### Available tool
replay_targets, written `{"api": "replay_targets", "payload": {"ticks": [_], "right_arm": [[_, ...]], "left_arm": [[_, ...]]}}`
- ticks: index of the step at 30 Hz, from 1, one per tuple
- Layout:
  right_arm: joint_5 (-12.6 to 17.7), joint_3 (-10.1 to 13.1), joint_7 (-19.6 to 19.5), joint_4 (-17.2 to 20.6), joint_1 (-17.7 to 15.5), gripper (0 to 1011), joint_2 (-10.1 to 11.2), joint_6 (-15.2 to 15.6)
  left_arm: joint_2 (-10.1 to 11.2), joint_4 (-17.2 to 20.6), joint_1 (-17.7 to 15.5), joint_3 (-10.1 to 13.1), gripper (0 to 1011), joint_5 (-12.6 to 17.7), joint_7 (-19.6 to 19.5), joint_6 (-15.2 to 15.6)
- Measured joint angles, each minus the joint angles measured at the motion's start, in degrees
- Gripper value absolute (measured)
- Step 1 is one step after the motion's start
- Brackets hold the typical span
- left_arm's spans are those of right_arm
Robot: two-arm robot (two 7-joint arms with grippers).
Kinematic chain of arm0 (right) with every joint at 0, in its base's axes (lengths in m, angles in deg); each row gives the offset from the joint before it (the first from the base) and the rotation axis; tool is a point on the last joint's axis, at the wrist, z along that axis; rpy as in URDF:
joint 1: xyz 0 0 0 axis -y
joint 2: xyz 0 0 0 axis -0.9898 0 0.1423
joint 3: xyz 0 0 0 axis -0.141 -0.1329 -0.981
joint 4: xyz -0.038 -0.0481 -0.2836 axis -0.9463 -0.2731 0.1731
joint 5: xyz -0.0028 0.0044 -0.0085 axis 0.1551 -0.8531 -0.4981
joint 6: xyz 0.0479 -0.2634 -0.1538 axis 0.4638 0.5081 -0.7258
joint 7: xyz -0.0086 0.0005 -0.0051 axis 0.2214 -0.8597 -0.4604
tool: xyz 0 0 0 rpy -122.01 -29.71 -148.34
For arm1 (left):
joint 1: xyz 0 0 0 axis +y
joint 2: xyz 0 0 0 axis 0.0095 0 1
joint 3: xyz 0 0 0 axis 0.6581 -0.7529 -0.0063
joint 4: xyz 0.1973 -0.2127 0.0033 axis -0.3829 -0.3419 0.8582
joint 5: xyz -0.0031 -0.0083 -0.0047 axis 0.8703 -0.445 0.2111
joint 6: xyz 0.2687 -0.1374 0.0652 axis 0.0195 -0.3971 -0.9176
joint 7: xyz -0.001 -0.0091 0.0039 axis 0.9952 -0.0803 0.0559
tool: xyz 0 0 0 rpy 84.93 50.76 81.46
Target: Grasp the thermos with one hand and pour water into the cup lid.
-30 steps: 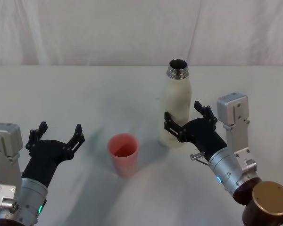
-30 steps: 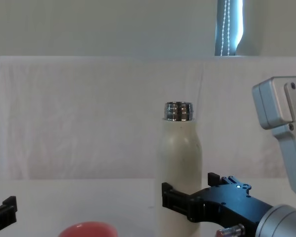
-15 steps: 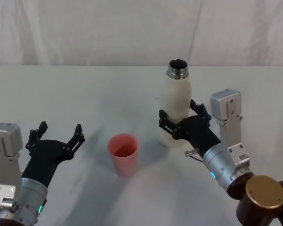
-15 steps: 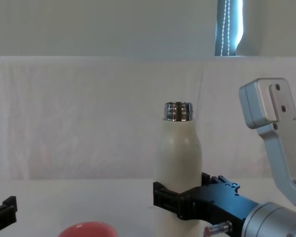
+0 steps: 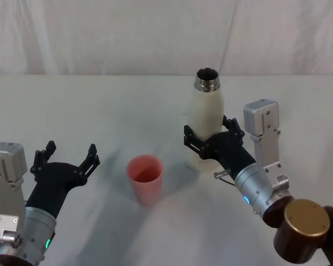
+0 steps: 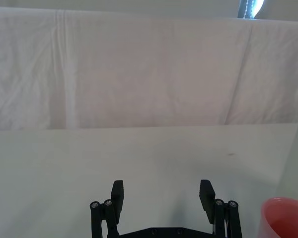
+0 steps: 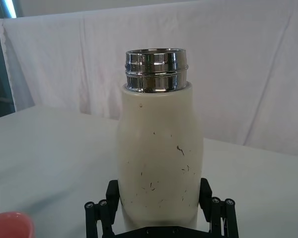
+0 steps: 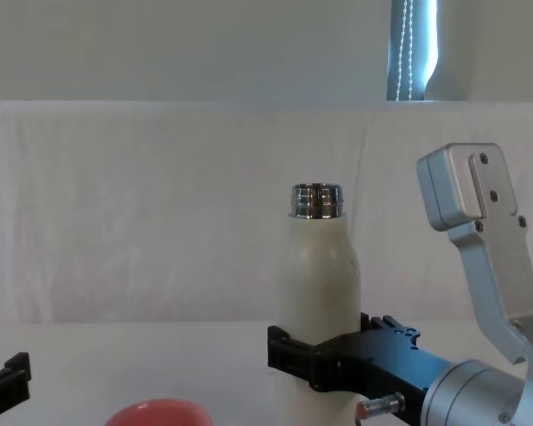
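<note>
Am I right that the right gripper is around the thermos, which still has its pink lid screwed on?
Not quite. The right gripper is around the thermos, but its steel neck is open. In the head view the pink cup lid stands on the table.

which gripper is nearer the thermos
Right. The right gripper has its fingers on either side of the thermos; the left gripper hangs open well off, beyond the cup lid.

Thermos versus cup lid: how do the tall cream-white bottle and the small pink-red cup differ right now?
The tall cream-white matte thermos towers over the small pink-red cup lid, which is far shorter and narrower. The thermos has a shiny threaded steel neck; the cup lid has a plain smooth rim. The right gripper brackets the thermos; the cup lid stands free, with the open left gripper off to its side. Both stand upright, mouths open.
</note>
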Motion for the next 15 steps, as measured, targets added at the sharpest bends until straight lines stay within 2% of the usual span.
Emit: {"api": "replay_targets", "payload": {"ticks": [15], "right_arm": [[1.3, 0.0, 0.5, -2.7, 2.1, 1001, -0.6, -0.1]], "left_arm": [[0.0, 0.0, 0.0, 0.0, 1001, 0.0, 0.0, 0.0]]}}
